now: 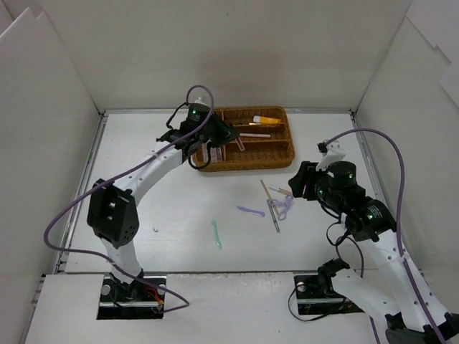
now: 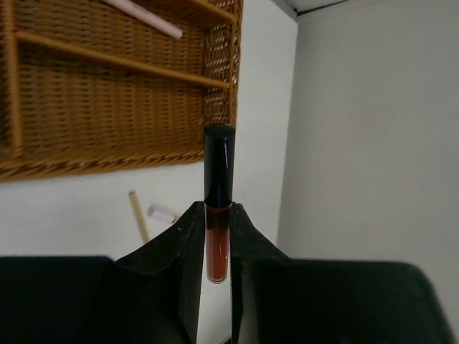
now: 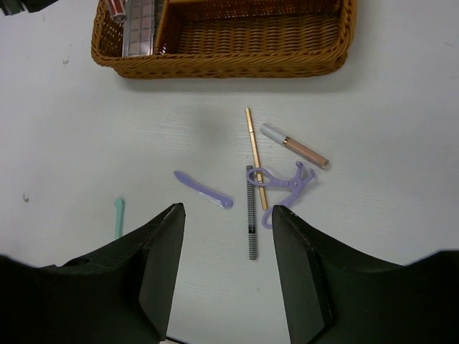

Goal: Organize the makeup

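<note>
My left gripper (image 1: 204, 147) hovers over the left end of the wicker tray (image 1: 287, 156). In the left wrist view it (image 2: 217, 211) is shut on a dark red lip gloss tube with a black cap (image 2: 218, 179), held upright. My right gripper (image 3: 228, 211) is open and empty above loose makeup on the table: a lilac spatula (image 3: 203, 189), a checked pencil (image 3: 252, 212), a gold pencil (image 3: 255, 158), a lilac scissor-like tool (image 3: 283, 184), a white-capped gloss tube (image 3: 294, 145) and a mint tool (image 3: 118, 216).
The tray holds an orange tube (image 1: 265, 120), a pink pencil (image 1: 254, 135) and a brown-toned palette (image 3: 138, 25) in its left end. White walls enclose the table on three sides. The right arm (image 1: 344, 193) stands right of the loose items.
</note>
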Controlling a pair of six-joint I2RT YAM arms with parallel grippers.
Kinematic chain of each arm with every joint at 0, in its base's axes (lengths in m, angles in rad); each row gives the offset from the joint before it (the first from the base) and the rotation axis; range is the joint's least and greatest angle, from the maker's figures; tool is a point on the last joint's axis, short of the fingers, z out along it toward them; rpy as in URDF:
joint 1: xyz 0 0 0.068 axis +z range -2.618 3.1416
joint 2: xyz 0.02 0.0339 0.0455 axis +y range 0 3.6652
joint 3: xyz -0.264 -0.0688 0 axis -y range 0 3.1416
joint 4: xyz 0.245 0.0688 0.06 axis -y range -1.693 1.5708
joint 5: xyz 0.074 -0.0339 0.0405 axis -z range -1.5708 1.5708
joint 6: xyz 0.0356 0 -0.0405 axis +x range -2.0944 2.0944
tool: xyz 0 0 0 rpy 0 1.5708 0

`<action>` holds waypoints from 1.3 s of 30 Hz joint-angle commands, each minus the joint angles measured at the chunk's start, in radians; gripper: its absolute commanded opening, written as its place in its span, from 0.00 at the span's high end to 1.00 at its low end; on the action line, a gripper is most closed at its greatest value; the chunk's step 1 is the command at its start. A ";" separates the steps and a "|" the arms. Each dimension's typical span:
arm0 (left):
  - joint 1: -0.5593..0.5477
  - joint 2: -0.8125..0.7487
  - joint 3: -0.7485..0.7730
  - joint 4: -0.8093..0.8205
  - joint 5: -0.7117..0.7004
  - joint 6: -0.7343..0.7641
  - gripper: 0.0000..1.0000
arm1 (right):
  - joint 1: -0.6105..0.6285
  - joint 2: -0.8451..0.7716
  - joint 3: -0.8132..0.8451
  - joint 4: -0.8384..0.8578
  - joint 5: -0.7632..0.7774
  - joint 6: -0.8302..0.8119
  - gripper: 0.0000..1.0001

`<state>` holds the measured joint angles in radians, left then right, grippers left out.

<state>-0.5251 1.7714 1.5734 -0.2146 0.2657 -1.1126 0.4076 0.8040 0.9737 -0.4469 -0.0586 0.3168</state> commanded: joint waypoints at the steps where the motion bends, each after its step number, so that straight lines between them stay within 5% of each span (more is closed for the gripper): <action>1: -0.009 0.078 0.107 0.205 0.000 -0.185 1.00 | 0.002 -0.034 0.029 -0.001 0.115 -0.002 0.51; 8: -0.029 0.239 0.155 0.431 -0.183 -0.392 1.00 | -0.003 -0.094 0.026 -0.039 0.193 -0.009 0.49; 12: -0.049 0.272 0.186 0.414 -0.388 -0.443 1.00 | -0.006 -0.112 0.023 -0.067 0.224 -0.007 0.48; 19: -0.059 0.347 0.197 0.417 -0.548 -0.610 1.00 | -0.007 -0.140 0.011 -0.114 0.259 0.002 0.46; 39: -0.087 0.530 0.344 0.365 -0.605 -0.773 0.87 | -0.013 -0.131 -0.006 -0.161 0.263 -0.005 0.44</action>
<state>-0.6041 2.3306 1.8503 0.1028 -0.3038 -1.8454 0.4000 0.6590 0.9737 -0.6273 0.1791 0.3141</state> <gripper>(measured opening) 0.129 0.553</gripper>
